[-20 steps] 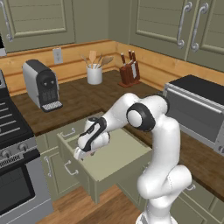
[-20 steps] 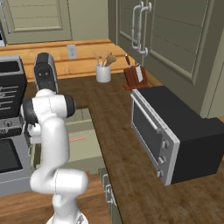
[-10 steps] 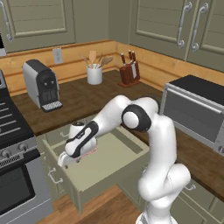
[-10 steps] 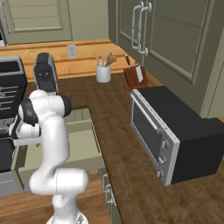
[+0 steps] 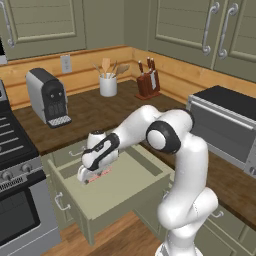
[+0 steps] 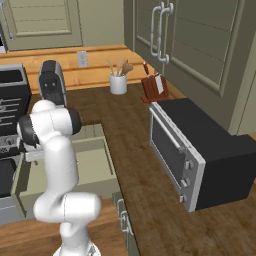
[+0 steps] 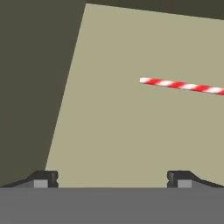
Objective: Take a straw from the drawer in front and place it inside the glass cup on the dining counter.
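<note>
The drawer (image 5: 112, 192) is pulled open and the gripper (image 5: 86, 175) is low inside it, near the left side. Its 2 fingertips (image 7: 43, 178) stand wide apart and hold nothing. The straw (image 7: 181, 85), red and white striped, lies flat on the drawer floor, apart from the fingertips.

The thin red-and-white striped straw (image 7: 183, 85) lies flat inside the pulled-out sage-green drawer (image 5: 120, 192). The wide-spread claw (image 7: 113, 177) hangs over the drawer floor, beside the straw, not touching it. Left of the drawer stands the steel stove (image 5: 15, 200).
</note>
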Motion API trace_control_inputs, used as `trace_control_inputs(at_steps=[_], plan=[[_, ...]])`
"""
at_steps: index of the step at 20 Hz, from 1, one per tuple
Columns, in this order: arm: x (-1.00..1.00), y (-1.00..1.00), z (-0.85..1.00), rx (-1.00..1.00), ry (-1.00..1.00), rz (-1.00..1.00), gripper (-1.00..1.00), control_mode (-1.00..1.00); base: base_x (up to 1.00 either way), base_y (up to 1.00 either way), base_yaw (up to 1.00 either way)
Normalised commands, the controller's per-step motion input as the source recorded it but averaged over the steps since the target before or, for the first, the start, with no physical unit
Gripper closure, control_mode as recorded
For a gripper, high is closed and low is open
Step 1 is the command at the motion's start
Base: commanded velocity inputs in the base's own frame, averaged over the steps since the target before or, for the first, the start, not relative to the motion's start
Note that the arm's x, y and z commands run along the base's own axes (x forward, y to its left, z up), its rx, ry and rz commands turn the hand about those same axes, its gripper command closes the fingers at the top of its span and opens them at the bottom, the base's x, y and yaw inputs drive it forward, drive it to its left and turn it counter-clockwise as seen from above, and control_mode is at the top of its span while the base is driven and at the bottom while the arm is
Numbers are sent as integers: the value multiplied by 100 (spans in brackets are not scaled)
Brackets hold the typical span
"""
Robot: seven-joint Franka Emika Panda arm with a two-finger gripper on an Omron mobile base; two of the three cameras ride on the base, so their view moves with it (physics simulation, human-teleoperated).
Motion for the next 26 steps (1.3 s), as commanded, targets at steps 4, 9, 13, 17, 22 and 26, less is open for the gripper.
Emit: trace_control_inputs(at_steps=[4,9,13,17,22,26], plan=[[49,-38,-1,-6,0,19,-100,-100,0,0,0],[36,-2,-14,-5,0,25,-100,-100,0,0,0],[23,12,-27,-5,0,25,-100,-100,0,0,0],[11,19,-33,-3,0,22,-100,-100,0,0,0],[5,18,-28,0,0,14,-100,-100,0,0,0],[7,1,-21,0,0,8,-100,-100,0,0,0]])
